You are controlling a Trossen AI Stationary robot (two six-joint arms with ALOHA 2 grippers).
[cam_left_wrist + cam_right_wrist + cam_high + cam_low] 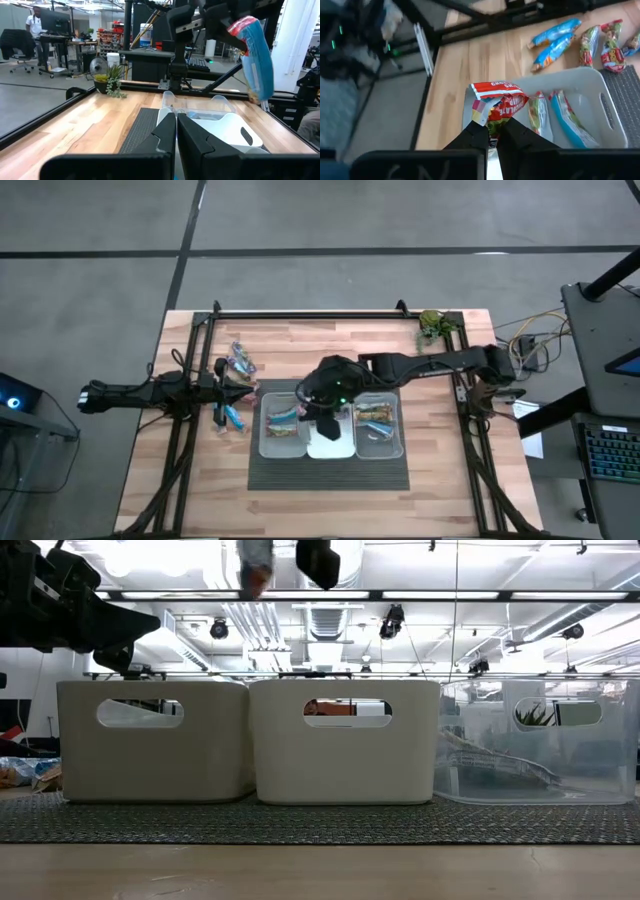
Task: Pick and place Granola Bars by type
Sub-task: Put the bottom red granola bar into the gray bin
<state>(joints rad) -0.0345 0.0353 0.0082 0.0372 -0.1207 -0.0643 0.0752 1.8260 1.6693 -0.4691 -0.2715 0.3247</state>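
Red-and-silver bar (497, 102) is pinched by right gripper (492, 134), fingers closed on it, held above bins (281, 442). Left gripper (176, 131) is closed, nothing held, near loose bars (232, 416).

Granola bar (496, 102) wrapper text partly hidden

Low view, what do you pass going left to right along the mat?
Loose bars at the left edge → left white bin → middle white bin → clear bin.
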